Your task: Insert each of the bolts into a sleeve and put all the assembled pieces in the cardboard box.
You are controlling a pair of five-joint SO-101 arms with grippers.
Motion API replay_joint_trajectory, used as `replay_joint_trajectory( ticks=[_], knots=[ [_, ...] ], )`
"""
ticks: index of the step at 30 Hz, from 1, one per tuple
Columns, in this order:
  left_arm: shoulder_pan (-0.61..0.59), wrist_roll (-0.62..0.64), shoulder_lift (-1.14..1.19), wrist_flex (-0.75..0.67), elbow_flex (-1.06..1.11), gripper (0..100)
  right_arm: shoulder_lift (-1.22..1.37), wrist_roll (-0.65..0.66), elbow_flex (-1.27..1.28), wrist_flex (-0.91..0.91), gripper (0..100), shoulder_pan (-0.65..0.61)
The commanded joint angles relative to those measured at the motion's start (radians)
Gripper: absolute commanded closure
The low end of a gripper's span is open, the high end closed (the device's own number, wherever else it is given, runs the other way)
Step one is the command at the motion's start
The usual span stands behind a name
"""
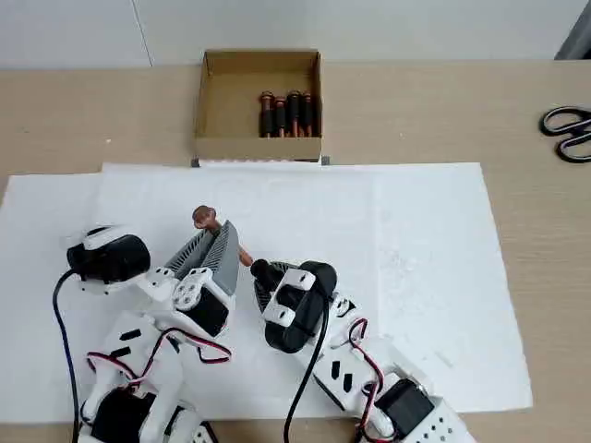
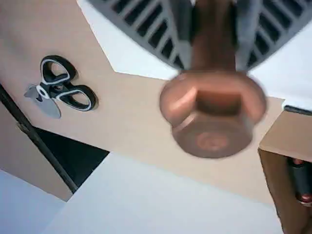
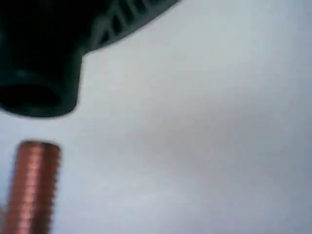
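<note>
My left gripper (image 1: pixel 218 238) is shut on a copper bolt (image 1: pixel 205 219), whose hex head (image 2: pixel 213 117) sticks out past the grey fingers (image 2: pixel 141 19). The bolt's threaded end (image 3: pixel 33 187) points at the open mouth of a black sleeve (image 3: pixel 39 73), with a small gap between them. My right gripper (image 1: pixel 270 280) is shut on that sleeve (image 1: pixel 261 270), just right of the bolt's tip (image 1: pixel 245 258). The cardboard box (image 1: pixel 211 111) stands at the table's far side, with several assembled pieces (image 1: pixel 288 113) lying in its right half.
White paper (image 1: pixel 416 277) covers the table under both arms. Black-handled scissors (image 1: pixel 568 132) lie at the far right edge of the wooden table and appear again (image 2: pixel 63 90) in the left wrist view. The box's corner (image 2: pixel 287 141) lies beyond the bolt head.
</note>
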Motion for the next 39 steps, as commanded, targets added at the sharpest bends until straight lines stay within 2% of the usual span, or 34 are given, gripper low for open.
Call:
replay_joint_trajectory(
  ticks=[1, 10, 19, 28, 33, 39],
  knots=[
    [0.006, 0.006, -0.009, -0.026, -0.005, 99, -0.002, -0.015, 0.014, 0.004, 99.6, -0.005],
    [0.064, 0.006, -0.009, -0.025, -0.001, 99, -0.005, -0.015, 0.014, -0.002, 99.6, -0.005],
    [0.064, 0.006, -0.009, 0.074, 0.001, 99, -0.012, -0.014, 0.014, -0.004, 99.6, -0.005],
    [0.075, -0.014, -0.009, 0.081, 0.033, 99, -0.012, -0.008, 0.014, -0.004, 99.6, -0.005],
    [0.180, -0.063, -0.009, 0.129, 0.035, 99, -0.012, -0.008, 0.011, -0.005, 99.6, -0.005],
    [0.221, -0.167, -0.009, 0.232, 0.033, 99, -0.012, -0.005, 0.012, -0.074, 99.6, 0.001]
  ],
)
